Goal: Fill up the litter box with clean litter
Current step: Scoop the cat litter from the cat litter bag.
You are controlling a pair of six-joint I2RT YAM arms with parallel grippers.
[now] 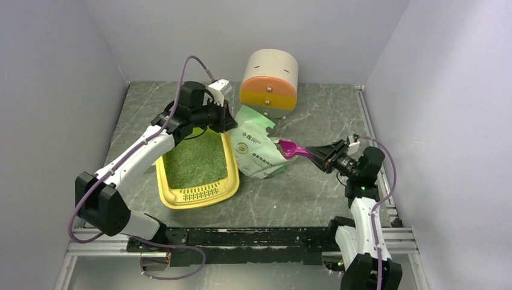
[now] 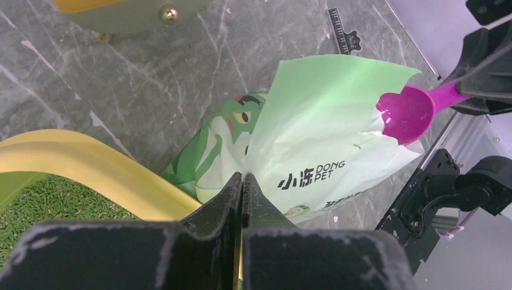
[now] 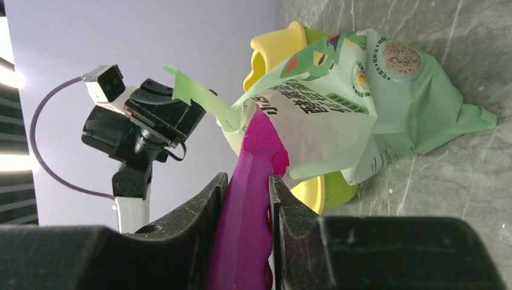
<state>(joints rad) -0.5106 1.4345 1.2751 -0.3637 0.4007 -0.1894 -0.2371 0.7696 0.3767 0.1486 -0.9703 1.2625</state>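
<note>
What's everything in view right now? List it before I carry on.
litter box: one, yellow, left of table, grille end nearest arms
litter: greenish-grey layer, inside the litter box
bag: one, pale green and white, beside the litter box
scoop: one, magenta, bowl at the bag's mouth
drawer cabinet: one, beige-orange-yellow, back of table
table: one, grey marbled
left gripper: black, shut on the bag's edge
right gripper: black, shut on the scoop's handle

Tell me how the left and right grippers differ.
The left gripper pinches the bag's thin top edge, jaws fully together; the right gripper clamps the magenta scoop's handle, jaws held apart by it. The left is by the litter box; the right is across the bag. Both grip something.
</note>
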